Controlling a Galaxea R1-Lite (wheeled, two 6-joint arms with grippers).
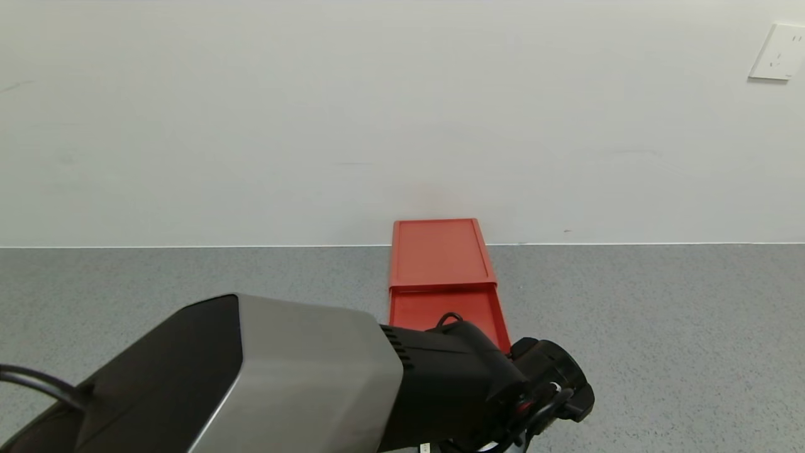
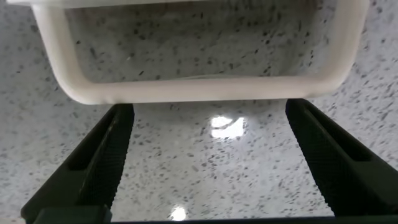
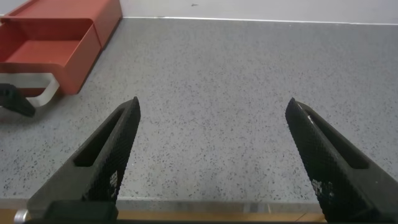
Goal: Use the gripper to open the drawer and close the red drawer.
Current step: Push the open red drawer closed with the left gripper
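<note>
Your left hand (image 2: 208, 162) sits spread open just short of the white handle (image 2: 199, 87); the red drawer (image 1: 448, 308), frame centre, stands pulled out, ready for pushing shut. Right hand (image 3: 211, 162) idles open.

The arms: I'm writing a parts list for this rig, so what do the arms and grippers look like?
The left arm has a glossy black and silver shell, then a black ribbed section ending in a round black wrist looped with thin black cables. The left gripper has two flat black fingers with finely textured inner faces. The right gripper has the same black textured fingers.
</note>
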